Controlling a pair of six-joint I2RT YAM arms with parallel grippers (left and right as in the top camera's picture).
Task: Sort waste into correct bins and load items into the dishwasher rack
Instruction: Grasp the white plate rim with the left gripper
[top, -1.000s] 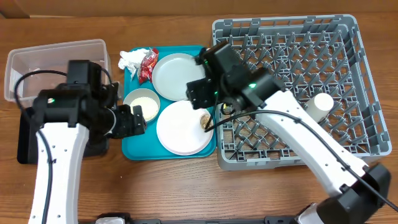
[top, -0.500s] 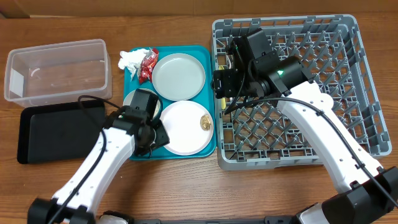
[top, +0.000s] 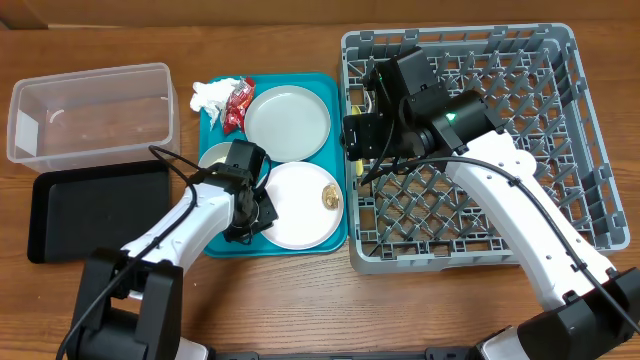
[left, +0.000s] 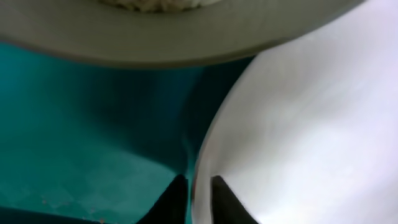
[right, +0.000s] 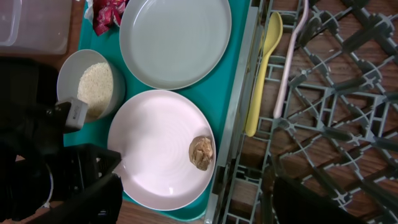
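We see the left fingers (left: 174, 205) pinched onto the left rim of the white-pink plate (top: 300, 205), one tip either side. The plate lies flat on the teal tray (top: 335, 90), brown morsel (right: 201, 152) on it. The right fingers (right: 311, 199) are spread wide and empty over the dishwasher rack (top: 560, 130) edge. The left arm is nearer.

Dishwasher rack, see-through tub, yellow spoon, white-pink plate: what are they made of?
The first three look like plastic. The dishwasher rack is matte grey with moulded pegs and lattice. The clear tub is glossy and see-through. The yellow spoon is one even colour with a soft sheen. The white-pink plate is smooth and shiny; plastic or ceramic, I cannot tell.
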